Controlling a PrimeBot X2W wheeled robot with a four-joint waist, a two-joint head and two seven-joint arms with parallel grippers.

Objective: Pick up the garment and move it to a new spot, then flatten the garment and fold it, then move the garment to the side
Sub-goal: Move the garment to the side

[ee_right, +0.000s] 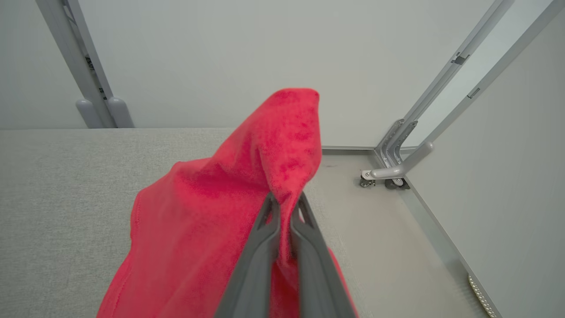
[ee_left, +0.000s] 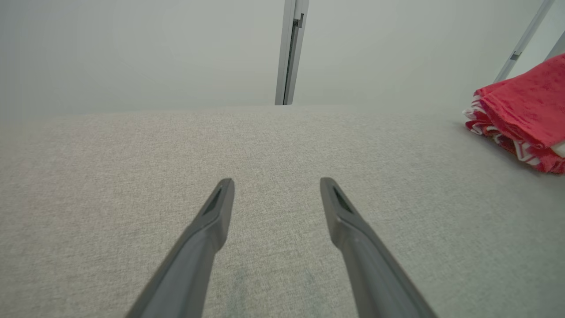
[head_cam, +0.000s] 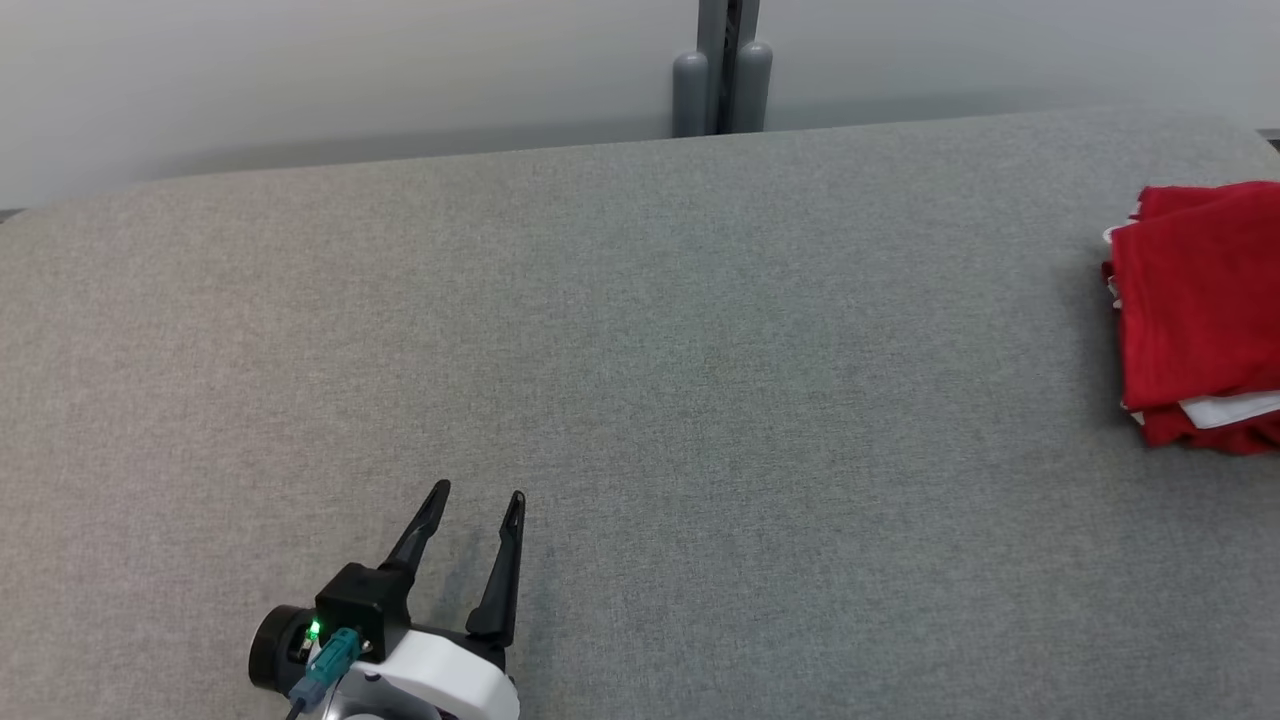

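- The left end effector (head_cam: 478,492) is at the near left of the grey fabric tabletop (head_cam: 640,350), with its two dark fingers pointing toward the far edge.
- Its jaws are spread wide with nothing between them. In the left wrist view only bare tabletop cloth lies in the gap between the fingers (ee_left: 212,221).
- The red garment (head_cam: 1200,300) lies as a folded stack at the far right of the tabletop, well apart from the left end effector, and it runs past the right edge of the head view.
- White shows along the stack's left edge and at its near corner. From the left wrist view the lower layers (ee_left: 499,137) look striped red and white under a plain red top layer.
- The right end effector (ee_right: 287,198) is closed tight on the red garment, with its two fingers pressed together on a pinch of red cloth.
- Above that pinch the cloth stands up in a peak (ee_right: 293,115). The rest drapes down to the left over the tabletop, with a stitched hem (ee_right: 134,221) visible along its left side.
- A grey upright post (head_cam: 722,70) stands behind the tabletop's far edge, against a pale wall (head_cam: 300,80).
- In the right wrist view, a metal frame foot with small casters (ee_right: 388,176) rests on the pale floor (ee_right: 388,247) beyond the tabletop's right end.
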